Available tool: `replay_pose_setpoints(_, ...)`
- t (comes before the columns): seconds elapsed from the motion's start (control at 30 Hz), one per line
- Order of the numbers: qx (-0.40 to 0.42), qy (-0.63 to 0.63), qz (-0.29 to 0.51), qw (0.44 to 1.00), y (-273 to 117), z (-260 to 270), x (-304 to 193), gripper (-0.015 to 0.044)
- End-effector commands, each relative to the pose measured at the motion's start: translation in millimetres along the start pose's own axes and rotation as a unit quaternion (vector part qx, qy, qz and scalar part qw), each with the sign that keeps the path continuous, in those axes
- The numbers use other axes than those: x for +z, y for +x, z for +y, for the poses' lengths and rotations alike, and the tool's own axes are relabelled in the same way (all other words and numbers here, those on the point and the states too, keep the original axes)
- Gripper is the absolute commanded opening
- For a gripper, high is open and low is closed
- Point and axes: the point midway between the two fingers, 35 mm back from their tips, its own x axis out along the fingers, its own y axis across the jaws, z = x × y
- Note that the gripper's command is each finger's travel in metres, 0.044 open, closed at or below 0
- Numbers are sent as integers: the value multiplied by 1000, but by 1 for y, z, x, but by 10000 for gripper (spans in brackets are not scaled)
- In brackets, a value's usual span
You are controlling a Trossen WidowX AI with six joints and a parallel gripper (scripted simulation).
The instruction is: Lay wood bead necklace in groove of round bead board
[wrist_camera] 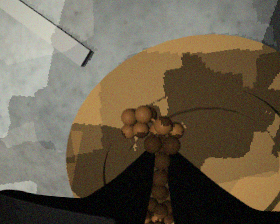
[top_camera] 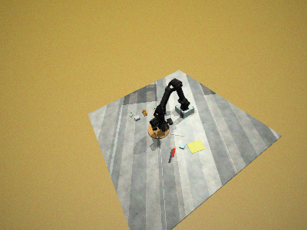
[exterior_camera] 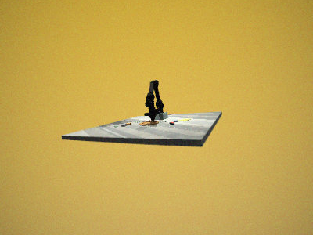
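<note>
The round wood bead board [top_camera: 153, 136] [exterior_camera: 144, 124] [wrist_camera: 115, 95] lies under the gripper. Its thin dark groove line shows in part in the wrist view; shadow covers much of the board. The brown wood bead necklace [wrist_camera: 143, 114] is bunched over the board, not spread round in a ring. Several beads cluster just beyond the fingertips, and a column of beads runs back between the fingers. My gripper [wrist_camera: 161, 155] [exterior_camera: 152, 121] is low over the board, with its fingers close together, shut on the necklace. The fingers hide part of the board and possibly more beads.
Beyond the board are a yellow sheet [top_camera: 196, 146] [exterior_camera: 183, 120], a small light blue block [top_camera: 182, 146], a red piece [top_camera: 173, 152] with a dark strip [top_camera: 170, 158], an orange piece [top_camera: 144, 113] and a small pale block [top_camera: 137, 118].
</note>
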Motion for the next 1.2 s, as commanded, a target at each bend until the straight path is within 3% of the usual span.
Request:
replay_pose_setpoints(0.0,0,0,0,1000,0,0,0,0)
replay_pose_setpoints(1.17,3,-2,-1,1000,-11,12,-1,0)
